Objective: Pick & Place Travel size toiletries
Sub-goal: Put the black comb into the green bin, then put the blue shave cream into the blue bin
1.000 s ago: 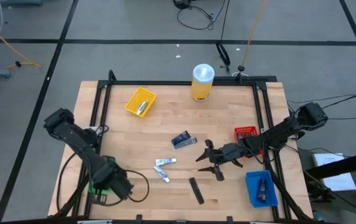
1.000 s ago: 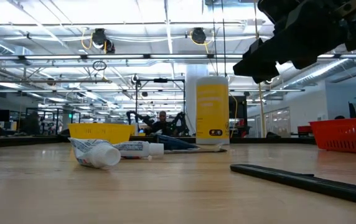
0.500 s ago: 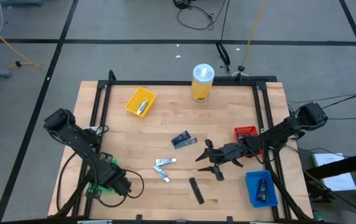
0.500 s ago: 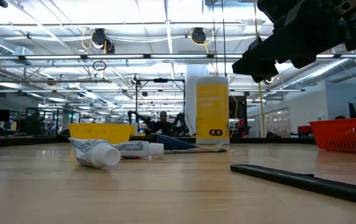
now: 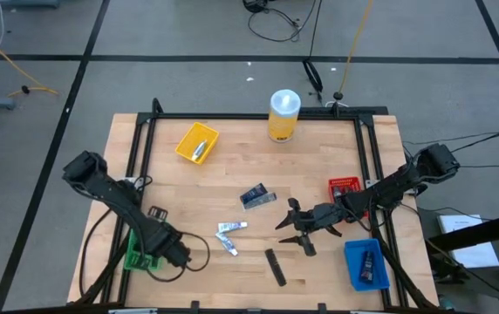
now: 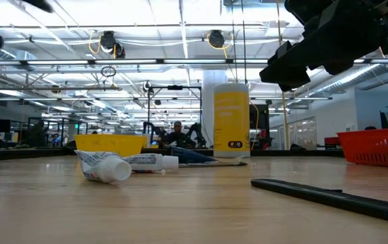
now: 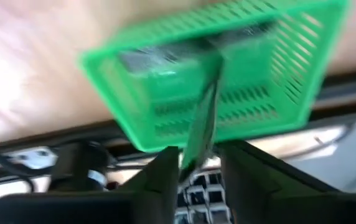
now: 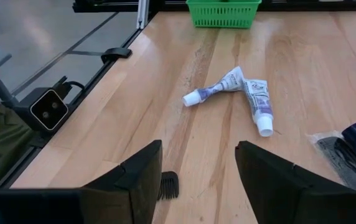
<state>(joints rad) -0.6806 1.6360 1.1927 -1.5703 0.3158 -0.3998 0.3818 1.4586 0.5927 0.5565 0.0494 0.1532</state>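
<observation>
My left gripper [image 5: 176, 254] hovers over the green bin [image 5: 139, 258], at the table's near-left corner. In the left wrist view it [image 7: 200, 165] points at the bin [image 7: 240, 106], fingers apart. A thin dark stick [image 7: 204, 112] runs from that gap up over the bin wall. A silver-grey item [image 7: 147, 62] lies in the bin. My right gripper [image 5: 283, 228] hangs open above the table's middle right. Two white tubes [image 5: 230, 228] [image 5: 229, 246], a dark blue sachet [image 5: 256, 197] and a black flat stick [image 5: 275, 266] lie flat on the wood. My left gripper: the thin stick's near end [image 7: 190, 158] shows in the gap, close to one finger [image 7: 165, 171], with open space on its other side. The picture is smeared, and I cannot tell whether the fingers touch it.
A tall yellow canister [image 5: 283, 115] stands at the far edge. The yellow bin [image 5: 197, 142] far left and the blue bin [image 5: 367, 264] near right each hold an item. The red bin [image 5: 344, 187] sits under my right arm. A black frame rims the table.
My left gripper has moved above the green bin toward the table's far side, uncovering the bin. Its arm now shows at the top left of the low view.
</observation>
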